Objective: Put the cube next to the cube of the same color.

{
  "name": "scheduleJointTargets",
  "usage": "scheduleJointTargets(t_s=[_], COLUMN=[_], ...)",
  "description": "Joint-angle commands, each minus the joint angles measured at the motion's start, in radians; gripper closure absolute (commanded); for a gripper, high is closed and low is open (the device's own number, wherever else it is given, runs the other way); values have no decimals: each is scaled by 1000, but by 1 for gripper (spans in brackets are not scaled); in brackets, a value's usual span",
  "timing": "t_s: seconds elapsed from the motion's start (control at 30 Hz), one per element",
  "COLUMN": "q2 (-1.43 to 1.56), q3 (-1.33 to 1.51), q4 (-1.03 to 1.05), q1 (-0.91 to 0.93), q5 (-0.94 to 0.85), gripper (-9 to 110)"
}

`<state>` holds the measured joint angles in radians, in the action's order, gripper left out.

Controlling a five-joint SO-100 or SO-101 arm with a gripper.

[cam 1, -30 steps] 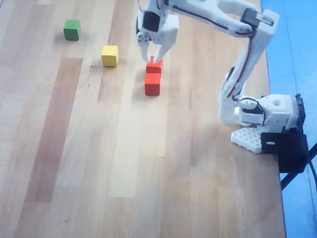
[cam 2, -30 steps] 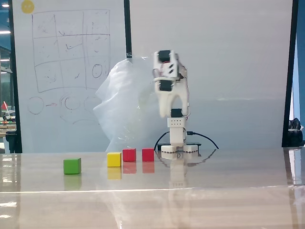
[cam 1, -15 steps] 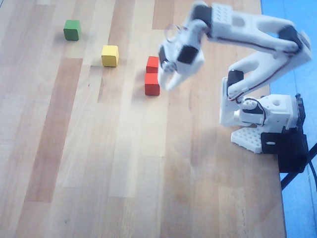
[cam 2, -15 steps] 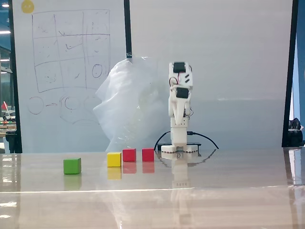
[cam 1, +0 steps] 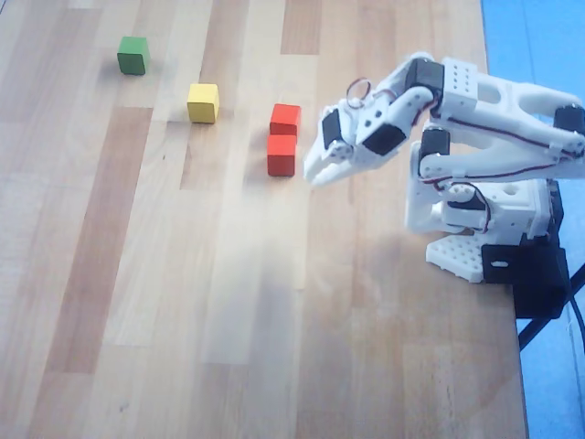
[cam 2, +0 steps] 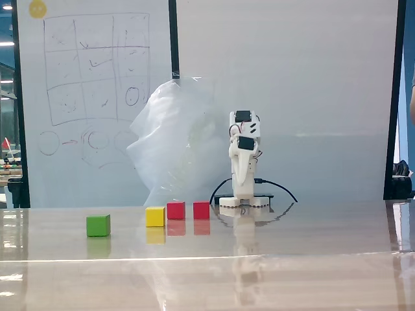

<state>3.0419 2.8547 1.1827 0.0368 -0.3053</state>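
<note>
Two red cubes lie side by side, nearly touching, on the wooden table. The cube [cam 1: 281,155] [cam 2: 201,209] is the more orange-red one, lower in the overhead view and on the right in the fixed view. The cube of the same color [cam 1: 285,119] [cam 2: 176,210] is deeper red. My gripper [cam 1: 314,174] [cam 2: 240,193] hangs folded back toward the base, just right of the cubes in the overhead view and clear of them. Its fingers look shut with nothing between them.
A yellow cube [cam 1: 203,102] [cam 2: 155,216] sits left of the red pair in the overhead view. A green cube [cam 1: 133,55] [cam 2: 98,225] lies farther up and left. The arm's base [cam 1: 484,219] stands at the table's right edge. A crumpled plastic sheet [cam 2: 172,142] stands behind the table.
The arm has pulled back from above the red cubes toward its base and lowered into a folded pose. Both red cubes stay where they were.
</note>
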Motion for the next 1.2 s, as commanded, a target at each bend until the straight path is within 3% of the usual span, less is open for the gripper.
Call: scheduleJointTargets(t_s=[0.0, 0.4, 1.17], q2=[84, 419, 407], q3=[67, 222, 195], q4=[-18, 114, 118], q1=[17, 18, 17], q5=[-9, 2, 6], gripper=[101, 101, 101])
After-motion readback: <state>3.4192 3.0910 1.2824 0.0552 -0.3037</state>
